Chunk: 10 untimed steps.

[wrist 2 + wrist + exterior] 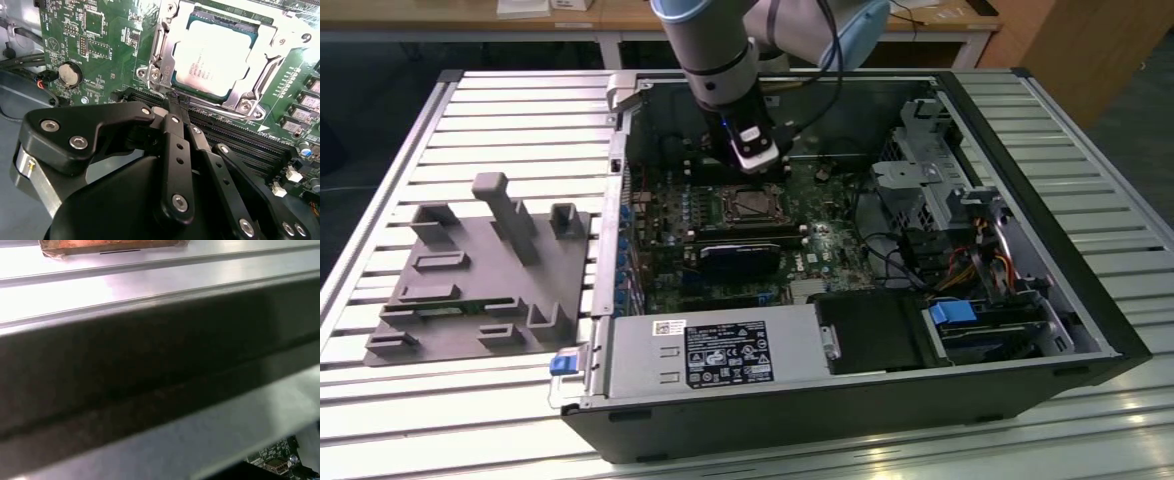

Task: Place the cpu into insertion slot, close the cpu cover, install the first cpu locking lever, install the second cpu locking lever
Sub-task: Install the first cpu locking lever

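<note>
Second wrist view: cpu (212, 55) seated, cpu cover (260, 75) apparently down (upper right); my gripper (176, 102) pressed together, levers unclear.

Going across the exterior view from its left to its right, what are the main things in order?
Grey fixture block → power supply label → blue drive-bay latch → right wall of the computer case.

An open computer case (1067, 330) lies on a slatted metal table (520, 110). At its nine o'clock sits a grey moulded fixture (480, 270). A blue-tabbed power supply (707, 355) fills the case's six o'clock edge, beside what may be a drive bay (981, 325).
</note>
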Each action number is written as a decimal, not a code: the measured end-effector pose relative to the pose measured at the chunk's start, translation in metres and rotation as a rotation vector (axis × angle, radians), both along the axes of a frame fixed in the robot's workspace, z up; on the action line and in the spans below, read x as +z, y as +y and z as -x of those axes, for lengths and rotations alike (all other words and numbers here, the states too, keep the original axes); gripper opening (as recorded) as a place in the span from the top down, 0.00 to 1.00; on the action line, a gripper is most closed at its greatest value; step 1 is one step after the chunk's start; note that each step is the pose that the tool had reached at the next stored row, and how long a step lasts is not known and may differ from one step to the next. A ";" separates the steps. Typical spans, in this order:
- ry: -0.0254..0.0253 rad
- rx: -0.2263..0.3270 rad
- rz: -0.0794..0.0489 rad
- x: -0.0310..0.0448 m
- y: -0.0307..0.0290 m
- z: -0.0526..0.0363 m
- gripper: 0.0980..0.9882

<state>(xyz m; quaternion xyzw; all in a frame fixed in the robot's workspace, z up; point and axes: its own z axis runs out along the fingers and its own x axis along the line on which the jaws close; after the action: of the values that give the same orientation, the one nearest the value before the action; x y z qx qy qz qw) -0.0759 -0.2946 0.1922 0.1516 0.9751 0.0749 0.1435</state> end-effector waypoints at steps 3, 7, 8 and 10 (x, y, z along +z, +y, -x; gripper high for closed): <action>-0.0002 0.000 -0.002 -0.0010 -0.0012 0.0000 1.00; -0.0001 0.000 -0.007 -0.0017 -0.0023 0.0000 1.00; -0.0001 0.000 -0.008 -0.0017 -0.0027 -0.0001 1.00; -0.0001 0.000 -0.012 -0.0017 -0.0036 -0.0002 1.00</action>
<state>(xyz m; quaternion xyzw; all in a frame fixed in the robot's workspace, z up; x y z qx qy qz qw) -0.0758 -0.2981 0.1905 0.1525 0.9746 0.0807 0.1427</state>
